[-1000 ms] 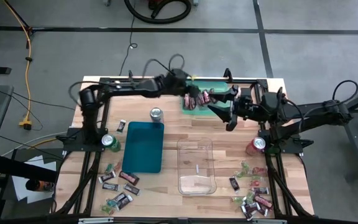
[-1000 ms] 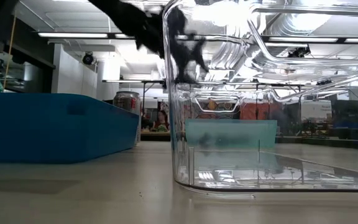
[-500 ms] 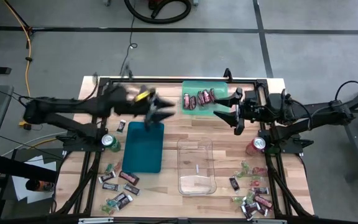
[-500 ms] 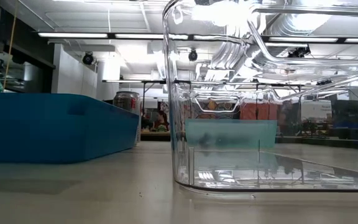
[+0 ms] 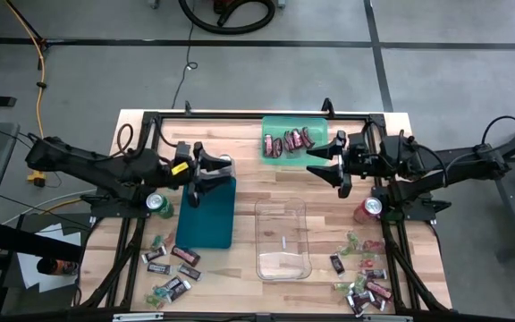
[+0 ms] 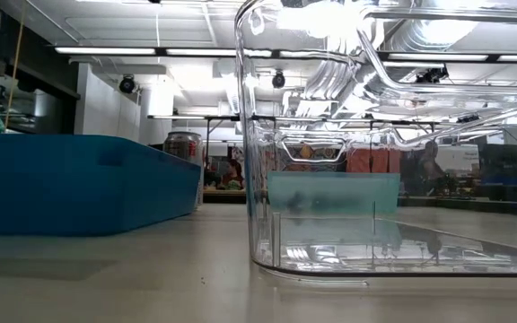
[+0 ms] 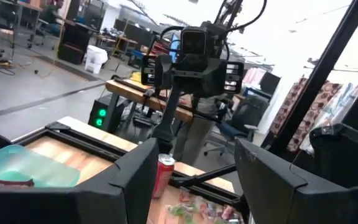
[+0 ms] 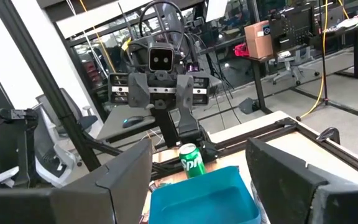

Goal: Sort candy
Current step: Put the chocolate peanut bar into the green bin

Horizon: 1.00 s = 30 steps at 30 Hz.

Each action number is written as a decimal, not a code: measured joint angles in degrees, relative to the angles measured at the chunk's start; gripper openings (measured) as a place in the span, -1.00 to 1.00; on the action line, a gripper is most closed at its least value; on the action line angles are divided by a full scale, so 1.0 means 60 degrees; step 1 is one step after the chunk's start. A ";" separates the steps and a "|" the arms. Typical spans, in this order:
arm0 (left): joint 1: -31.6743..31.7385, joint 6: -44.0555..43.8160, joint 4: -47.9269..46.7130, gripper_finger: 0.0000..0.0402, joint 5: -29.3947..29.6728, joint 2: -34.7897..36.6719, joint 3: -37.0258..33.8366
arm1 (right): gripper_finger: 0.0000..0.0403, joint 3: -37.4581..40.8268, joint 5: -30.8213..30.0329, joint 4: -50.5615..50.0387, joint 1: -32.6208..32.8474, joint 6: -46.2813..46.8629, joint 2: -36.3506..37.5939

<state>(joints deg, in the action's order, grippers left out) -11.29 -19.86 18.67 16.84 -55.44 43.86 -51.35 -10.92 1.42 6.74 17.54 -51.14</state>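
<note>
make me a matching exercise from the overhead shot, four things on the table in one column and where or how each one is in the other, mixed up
Things:
1. green tray
2. blue bin
3. clear container
4. red can

Places or states:
A. stands at the table's right edge, beside the right arm's base
B. at the far edge of the table, with dark red bars lying in it
C. see-through and with no candy in it, right of the blue bin
D. under the open left gripper, with no candy in it

Pairs: 1-B, 2-D, 3-C, 4-A
</note>
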 joint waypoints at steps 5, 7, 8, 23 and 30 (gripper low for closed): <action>0.0004 0.0086 0.0391 -0.01 -0.0003 0.0034 0.0000 | 0.26 0.0004 0.0000 0.0192 0.0000 0.0277 -0.0042; 0.0004 0.0090 0.0403 -0.01 -0.0003 0.0074 0.0002 | 0.26 0.0004 0.0073 0.0701 0.0000 0.0549 -0.0218; 0.0008 0.0092 0.0412 -0.01 -0.0003 0.0080 0.0004 | 0.26 0.0004 0.0192 0.1032 -0.0001 0.0658 -0.0351; 0.0011 0.0102 0.0310 -0.01 -0.0010 0.0069 0.0007 | 0.26 -0.5090 0.4250 -0.8897 0.1111 0.2389 -0.4221; 0.0011 0.0335 0.0289 -0.01 -0.0008 0.0062 0.0011 | 0.26 -0.4813 0.4569 -1.1014 0.3605 0.5169 -0.4512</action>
<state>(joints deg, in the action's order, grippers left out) -11.22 -17.85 20.40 16.79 -55.07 43.92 -80.23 16.50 -64.67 28.37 48.55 -78.22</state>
